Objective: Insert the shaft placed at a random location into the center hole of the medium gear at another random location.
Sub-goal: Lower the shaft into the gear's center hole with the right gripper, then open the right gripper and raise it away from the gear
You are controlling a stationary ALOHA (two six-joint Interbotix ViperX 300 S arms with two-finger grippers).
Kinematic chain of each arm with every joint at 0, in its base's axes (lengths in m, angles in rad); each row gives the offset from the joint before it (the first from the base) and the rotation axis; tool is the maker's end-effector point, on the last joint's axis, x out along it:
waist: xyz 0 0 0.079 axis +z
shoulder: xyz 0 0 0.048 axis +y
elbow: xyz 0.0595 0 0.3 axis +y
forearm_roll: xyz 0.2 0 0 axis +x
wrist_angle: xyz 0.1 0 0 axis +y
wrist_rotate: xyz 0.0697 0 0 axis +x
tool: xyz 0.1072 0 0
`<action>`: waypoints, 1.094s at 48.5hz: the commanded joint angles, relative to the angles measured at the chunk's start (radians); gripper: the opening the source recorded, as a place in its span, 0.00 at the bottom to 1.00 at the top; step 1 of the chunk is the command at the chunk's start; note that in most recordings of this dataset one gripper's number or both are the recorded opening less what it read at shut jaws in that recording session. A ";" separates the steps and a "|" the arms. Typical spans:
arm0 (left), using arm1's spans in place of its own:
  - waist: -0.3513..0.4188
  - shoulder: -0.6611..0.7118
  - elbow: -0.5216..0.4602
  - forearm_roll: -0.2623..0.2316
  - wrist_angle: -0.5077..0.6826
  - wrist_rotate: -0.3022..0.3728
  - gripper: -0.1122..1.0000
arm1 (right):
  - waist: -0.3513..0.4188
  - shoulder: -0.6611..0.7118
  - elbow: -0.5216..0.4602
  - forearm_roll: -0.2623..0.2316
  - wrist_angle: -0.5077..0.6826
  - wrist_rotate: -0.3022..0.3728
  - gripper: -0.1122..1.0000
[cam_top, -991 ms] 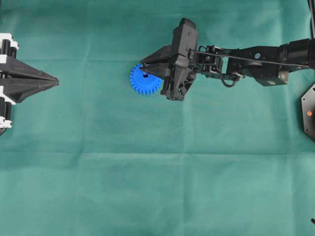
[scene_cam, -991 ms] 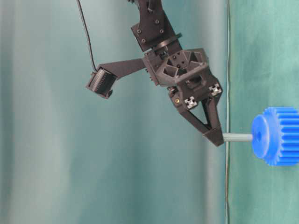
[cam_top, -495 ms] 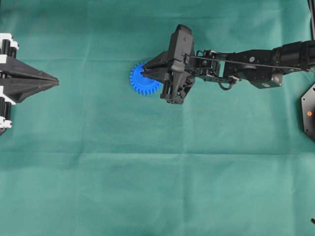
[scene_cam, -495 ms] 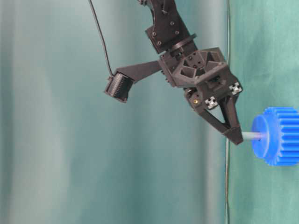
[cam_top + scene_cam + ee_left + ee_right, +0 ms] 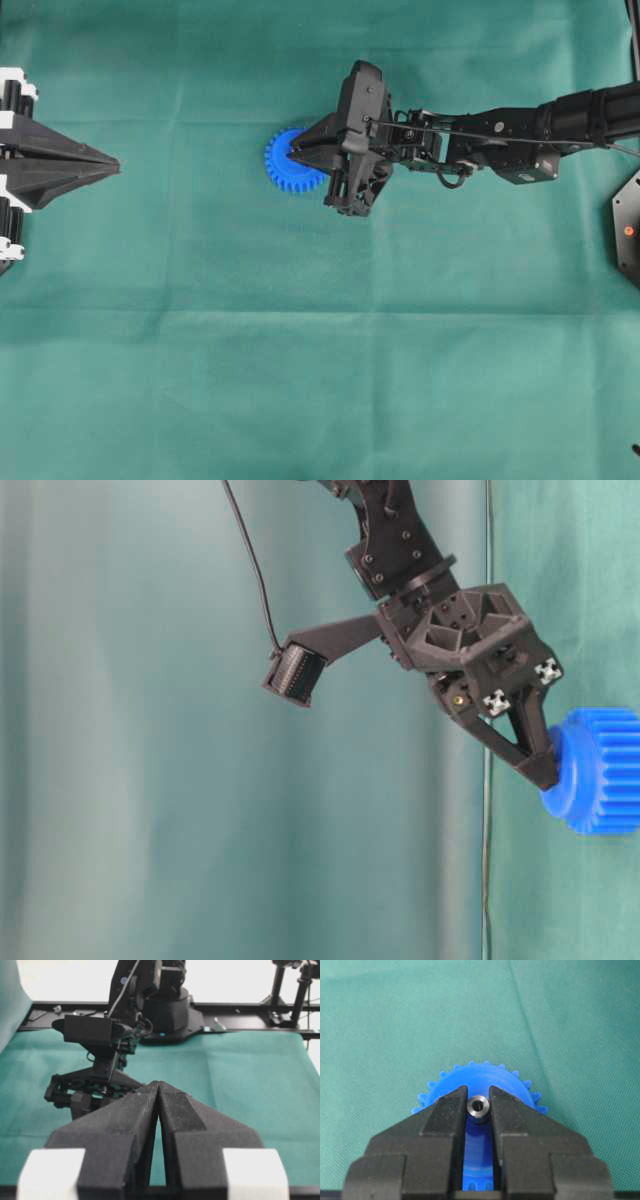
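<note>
We see the right gripper (image 5: 478, 1110) pinching the shaft (image 5: 478, 1107) between its two black fingertips (image 5: 447, 1110), the pin showing end-on as a shiny ring right over the middle of the gear (image 5: 472, 1077). In the table-level view the fingertips (image 5: 541, 771) sit against the raised hub of the gear (image 5: 600, 770), and none of the pin's length shows between them; the center hole itself is covered, so we cannot tell how deep the pin sits. From overhead, the right gripper (image 5: 296, 152) reaches in from the right and covers part of the gear (image 5: 284, 166), which lies flat on the tabletop (image 5: 300, 350) a little above and left of the middle.

The left gripper (image 5: 112, 166) rests at the far left edge, well apart from the gear, its fingers (image 5: 145, 1110) pressed together with nothing between them.

The tabletop wears a green cloth with faint creases. A green curtain (image 5: 150, 780) hangs behind.
</note>
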 commanded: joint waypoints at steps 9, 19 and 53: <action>0.002 0.008 -0.014 0.002 -0.005 0.003 0.10 | 0.002 -0.006 -0.020 0.002 -0.017 -0.002 0.22; 0.002 0.006 -0.014 0.002 -0.005 0.003 0.10 | 0.002 -0.006 -0.018 0.000 -0.009 -0.003 0.22; 0.002 0.008 -0.014 0.002 -0.005 0.003 0.10 | 0.003 -0.009 -0.021 0.002 -0.012 -0.002 0.85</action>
